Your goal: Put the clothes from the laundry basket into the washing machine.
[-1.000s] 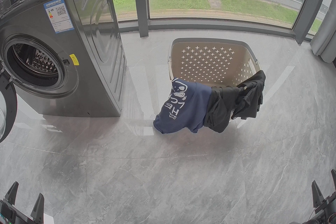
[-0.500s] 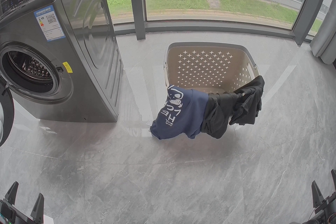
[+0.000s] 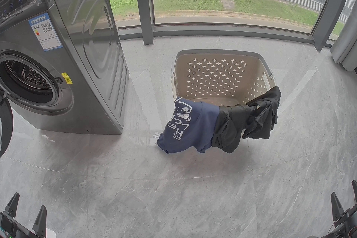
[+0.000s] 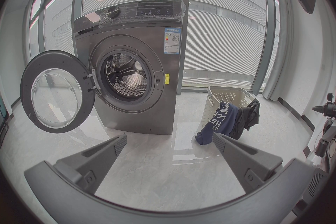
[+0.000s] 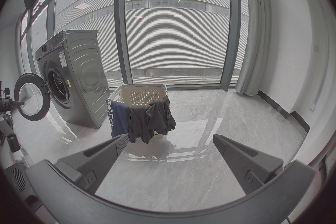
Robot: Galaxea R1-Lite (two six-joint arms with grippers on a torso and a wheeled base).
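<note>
Left gripper (image 4: 168, 137) and right gripper (image 5: 169, 137) both hang with jaws apart and nothing between them, well short of the laundry basket (image 3: 223, 53). Over the basket's near rim drape a navy shirt (image 3: 189, 127) and, touching it, dark garments (image 3: 241, 121). They look light and limp, and likely to snag or drag a neighbour along. A pinch on the bunched fold atop the rim seems safest. At the basket's left stands the washing machine (image 3: 85, 71), its door (image 4: 56, 91) open.
</note>
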